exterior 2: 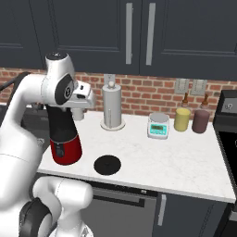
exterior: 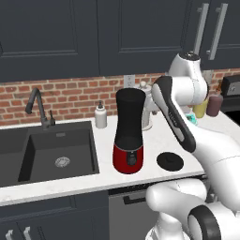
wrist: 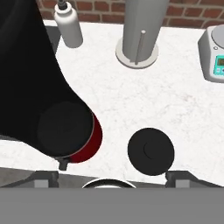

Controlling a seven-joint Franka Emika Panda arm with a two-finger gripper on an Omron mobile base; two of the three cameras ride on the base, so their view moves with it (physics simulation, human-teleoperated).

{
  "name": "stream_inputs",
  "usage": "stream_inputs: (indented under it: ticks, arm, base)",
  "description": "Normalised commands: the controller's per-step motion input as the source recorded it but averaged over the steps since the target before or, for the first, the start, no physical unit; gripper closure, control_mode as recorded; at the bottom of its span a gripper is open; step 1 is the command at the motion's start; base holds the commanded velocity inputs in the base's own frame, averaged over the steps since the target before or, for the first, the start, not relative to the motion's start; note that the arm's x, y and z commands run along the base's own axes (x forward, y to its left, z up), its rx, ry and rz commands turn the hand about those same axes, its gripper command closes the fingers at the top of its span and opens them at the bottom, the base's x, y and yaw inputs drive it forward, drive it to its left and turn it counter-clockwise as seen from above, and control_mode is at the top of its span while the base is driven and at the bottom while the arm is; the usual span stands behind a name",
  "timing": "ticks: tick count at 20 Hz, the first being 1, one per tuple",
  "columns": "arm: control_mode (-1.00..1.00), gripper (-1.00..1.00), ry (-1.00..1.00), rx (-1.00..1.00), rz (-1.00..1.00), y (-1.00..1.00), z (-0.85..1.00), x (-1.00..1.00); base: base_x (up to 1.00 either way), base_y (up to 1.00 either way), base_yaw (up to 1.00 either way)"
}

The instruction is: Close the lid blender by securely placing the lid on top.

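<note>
The blender point(exterior: 129, 133) is a tall black jar on a glossy red base, standing near the counter's front edge with its top uncovered. In the right base view the blender point(exterior 2: 65, 139) is partly behind my arm. The lid point(exterior: 169, 161), a flat black disc with a centre knob, lies on the counter to the blender's right. From above, the lid point(wrist: 151, 151) sits just right of the blender point(wrist: 52, 109). My gripper point(wrist: 113, 177) hangs high over both, open, with nothing between its fingertips point(wrist: 44, 178). My hand point(exterior 2: 82, 99) hovers near the jar's top.
A white soap dispenser point(exterior: 101, 116) and a paper towel holder point(exterior 2: 112, 109) stand behind the blender. A small scale point(exterior 2: 158, 125) and two canisters point(exterior 2: 182, 119) line the brick wall to the right. The sink point(exterior: 56, 154) with a faucet lies to the left, and a stove point(exterior 2: 229, 134) to the right.
</note>
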Motion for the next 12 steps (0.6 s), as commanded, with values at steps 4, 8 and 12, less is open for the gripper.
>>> stream_inputs:
  ticks: [4,8,12]
  arm:
    - [-1.00,-1.00,0.00,0.00,0.00,-0.01,-0.33,-0.20]
    - [-1.00,-1.00,0.00,0.00,-0.01,-0.13,-0.34,-0.14]
    - [-1.00,-1.00,0.00,0.00,-0.02,-0.26,-0.30,-0.14]
  base:
    - [0.00,0.00,0.00]
    - [0.00,0.00,0.00]
    - [0.00,0.00,0.00]
